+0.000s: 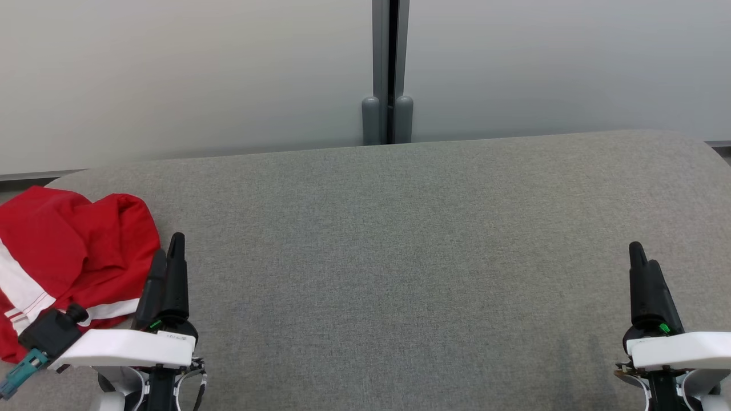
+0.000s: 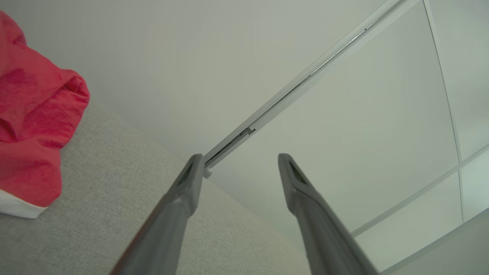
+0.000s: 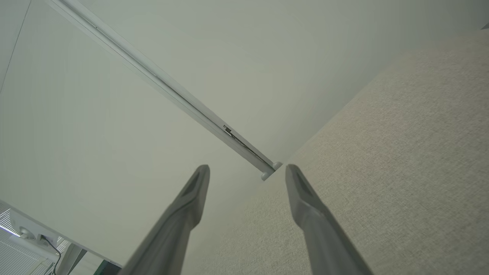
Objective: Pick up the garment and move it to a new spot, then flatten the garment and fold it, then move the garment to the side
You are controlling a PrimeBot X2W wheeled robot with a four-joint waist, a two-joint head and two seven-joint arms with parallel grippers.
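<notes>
A red garment (image 1: pixel 63 257) with white stripes lies crumpled at the far left edge of the grey fabric surface (image 1: pixel 400 257); it also shows as a red heap (image 2: pixel 30 126) at the left of the left wrist view. My left gripper (image 1: pixel 167 251) hovers just right of the garment, open, with nothing between its fingers (image 2: pixel 183 198). My right gripper (image 1: pixel 642 260) stands open at the lower right, far from the garment, also holding nothing; its fingers (image 3: pixel 305 206) point toward the back wall.
A pale wall (image 1: pixel 200 74) with a grey vertical post (image 1: pixel 390 74) rises behind the surface's far edge. The grey fabric surface stretches wide between my two grippers. The surface's rounded corners fall away at the far left and far right.
</notes>
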